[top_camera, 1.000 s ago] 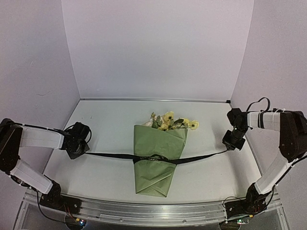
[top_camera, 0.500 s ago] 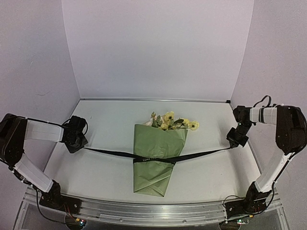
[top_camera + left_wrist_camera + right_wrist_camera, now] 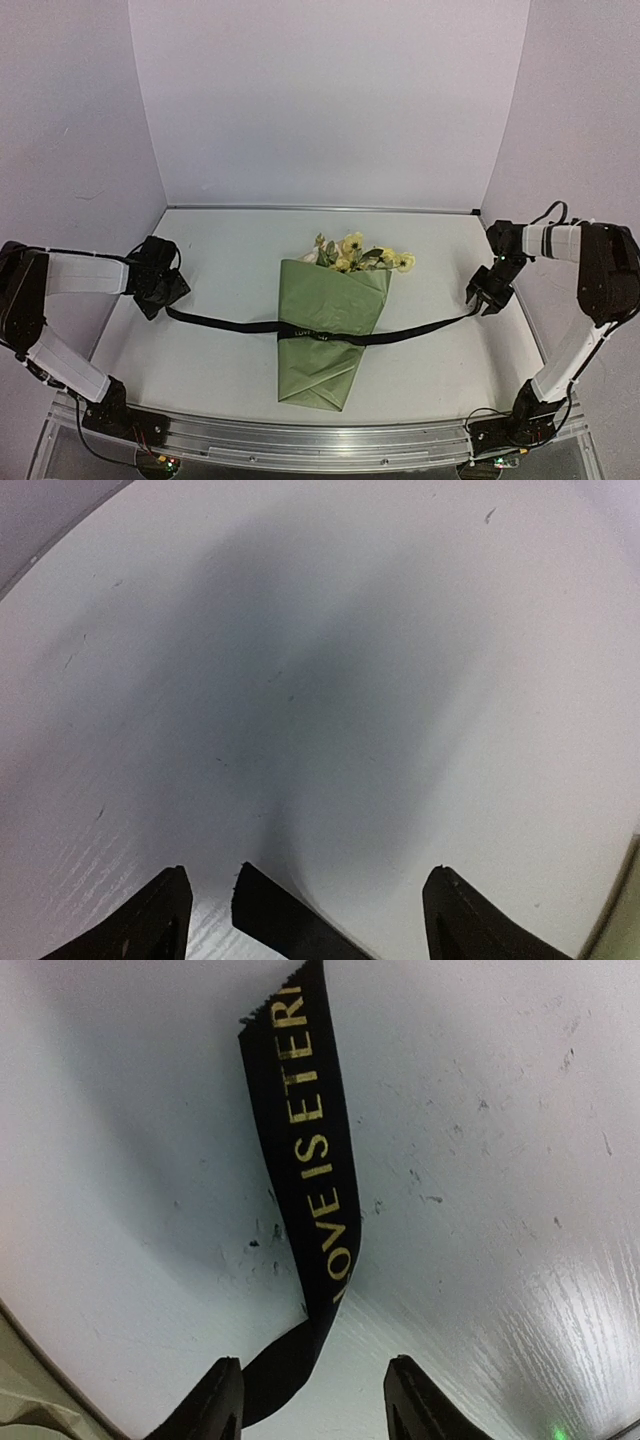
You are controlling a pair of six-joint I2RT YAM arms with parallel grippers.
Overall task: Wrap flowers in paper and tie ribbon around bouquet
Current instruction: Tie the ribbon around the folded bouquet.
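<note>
Bouquet [image 3: 322, 345] lies flat near the centre of the worktop [image 3: 220, 250], wide rim toward the far wall, narrow folded end toward the arm bases. The paper [image 3: 335, 295] shows its olive-green face and is creased. The flowers [image 3: 352, 252], pale yellow with green leaves, poke out past the rim.

The ribbon [image 3: 225, 323], black, crosses the paper about halfway down, and the sleeve's edges run straight past that line. There is a small bunching at the crossing; I cannot tell whether it is a knot. Both tails run out sideways over the worktop, one toward each arm.

The left gripper [image 3: 170, 292] sits low at the left side of the worktop, at the end of the left tail. In the left wrist view its fingers [image 3: 160, 920] stand well apart. The ribbon end [image 3: 265, 920] lies loose between them, nearer one finger and not pinched.

The right gripper [image 3: 485, 300] sits low at the right side, at the end of the right tail. In the right wrist view its fingers [image 3: 215, 1400] are parted with a clear gap. The ribbon [image 3: 310, 1160] passes down between them, close to one finger and not clamped. Its free end rests on the worktop, and the gold lettering reads "OVE IS ETER".
</note>
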